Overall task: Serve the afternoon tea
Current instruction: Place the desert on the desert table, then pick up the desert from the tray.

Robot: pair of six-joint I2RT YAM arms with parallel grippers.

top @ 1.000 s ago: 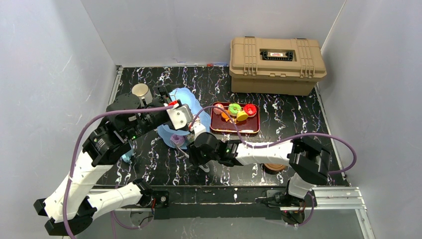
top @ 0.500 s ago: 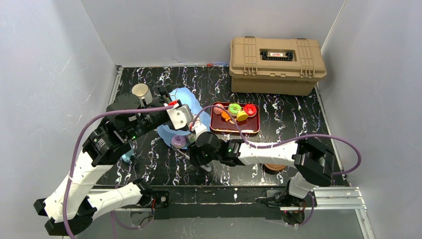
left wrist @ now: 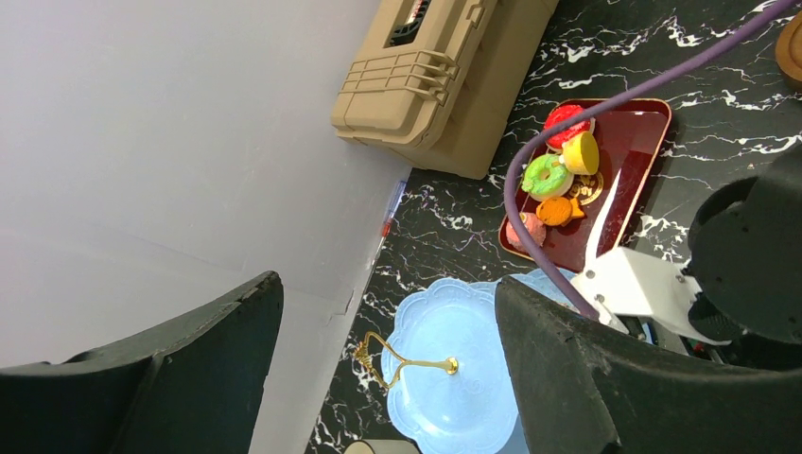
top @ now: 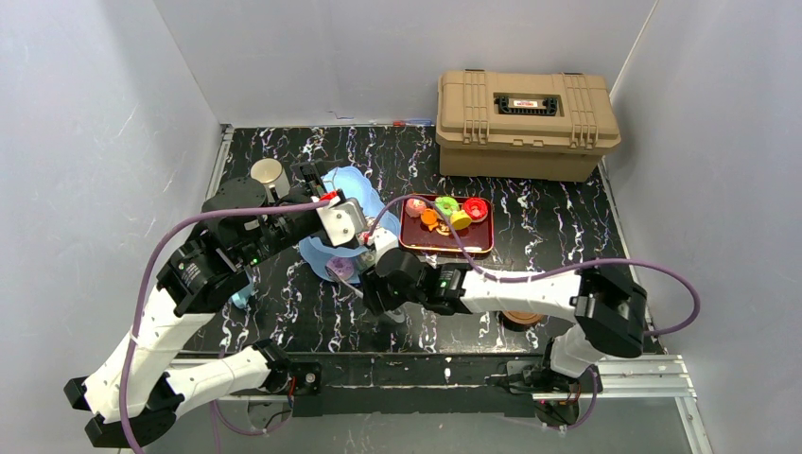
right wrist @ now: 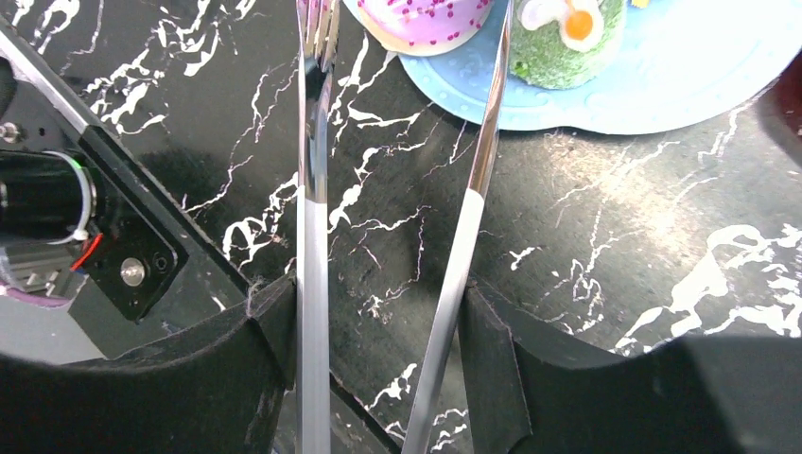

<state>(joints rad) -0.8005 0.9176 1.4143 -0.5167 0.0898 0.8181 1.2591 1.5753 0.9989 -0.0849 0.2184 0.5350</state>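
Note:
The light blue three-tier stand (top: pixel 348 189) stands at the left of the table; its top tier with a gold handle (left wrist: pixel 392 364) shows in the left wrist view (left wrist: pixel 473 378). My left gripper (left wrist: pixel 388 288) is open and empty above it, also seen from the top (top: pixel 312 180). My right gripper (right wrist: pixel 378 317) is shut on metal tongs (right wrist: pixel 312 189). The tong tips flank a pink sprinkled cake (right wrist: pixel 426 19) at the edge of the stand's lower tier (right wrist: pixel 681 85), beside a green cake (right wrist: pixel 567 38). From above the cake (top: pixel 339 268) lies just ahead of the right gripper (top: pixel 371 274).
A dark red tray (top: pixel 478 241) holds several toy donuts (top: pixel 444 206) right of the stand. A tan case (top: pixel 525 123) stands at the back right. A silvery-beige cup (top: pixel 270 175) is left of the stand. A brown saucer (top: pixel 520 319) lies near the front right.
My right arm has lifted the tongs a little. The pink cake has shifted slightly at the lower tier's edge. The left arm has not moved.

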